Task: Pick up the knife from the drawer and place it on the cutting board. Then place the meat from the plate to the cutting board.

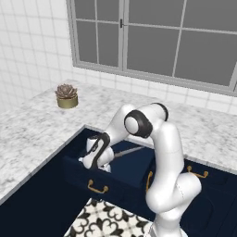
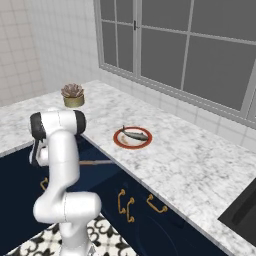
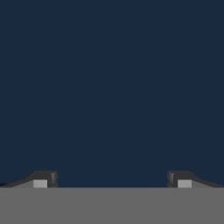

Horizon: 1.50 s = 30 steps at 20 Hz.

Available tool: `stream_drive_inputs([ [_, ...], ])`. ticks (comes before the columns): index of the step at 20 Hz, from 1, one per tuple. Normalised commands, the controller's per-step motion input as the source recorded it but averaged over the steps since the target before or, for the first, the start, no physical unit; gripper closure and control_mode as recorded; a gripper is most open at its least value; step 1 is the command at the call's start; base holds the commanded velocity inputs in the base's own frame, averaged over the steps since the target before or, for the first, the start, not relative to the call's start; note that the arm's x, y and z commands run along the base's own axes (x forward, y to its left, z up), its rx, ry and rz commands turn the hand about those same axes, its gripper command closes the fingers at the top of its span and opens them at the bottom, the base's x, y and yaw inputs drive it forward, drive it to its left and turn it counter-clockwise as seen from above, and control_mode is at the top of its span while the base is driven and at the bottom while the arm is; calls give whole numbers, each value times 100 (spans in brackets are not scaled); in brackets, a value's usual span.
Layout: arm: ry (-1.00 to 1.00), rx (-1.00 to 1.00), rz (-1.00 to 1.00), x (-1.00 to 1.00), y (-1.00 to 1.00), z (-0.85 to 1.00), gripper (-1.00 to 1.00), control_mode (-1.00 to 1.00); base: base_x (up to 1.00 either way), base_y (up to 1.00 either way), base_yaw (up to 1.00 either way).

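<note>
The navy drawer (image 1: pixel 76 176) stands pulled out below the marble counter, its brass handle (image 1: pixel 98 187) facing me. My gripper (image 1: pixel 89 162) reaches down into the drawer's left part. In the hand view the gripper (image 3: pixel 112 181) is open, its fingertips (image 3: pixel 43 179) wide apart over bare navy surface with nothing between them. The knife (image 1: pixel 128 151) lies in the drawer to the right of the hand, its thin blade showing and its handle end hidden by the hand; the knife (image 2: pixel 96 162) also peeks out behind the arm. The grey meat (image 2: pixel 136 134) lies on the red-rimmed plate (image 2: pixel 120 141). The cutting board is out of view.
A potted succulent (image 1: pixel 67 96) stands on the counter's far left, below a large window. Navy cabinet doors with vertical brass handles (image 2: pixel 127 205) sit under the counter to the right. A black recess (image 2: pixel 244 215) cuts into the counter at the lower right. Patterned tiles (image 1: pixel 111 222) cover the floor.
</note>
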Motion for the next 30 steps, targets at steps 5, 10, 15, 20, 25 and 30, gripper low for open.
stream_drive_inputs([
  [5,0,-2,0,-19,45,21,-100,-100,0,0,0],
  [10,0,0,0,-40,34,18,-100,-100,0,0,0],
  [15,-3,3,-8,-2,-3,37,-100,-100,0,0,0],
  [20,-5,0,-9,25,-27,31,-100,-100,0,0,0],
  [25,-5,-13,-16,38,-12,6,-100,-100,0,0,0],
  [30,0,6,-11,36,-43,0,-100,-100,0,0,0],
])
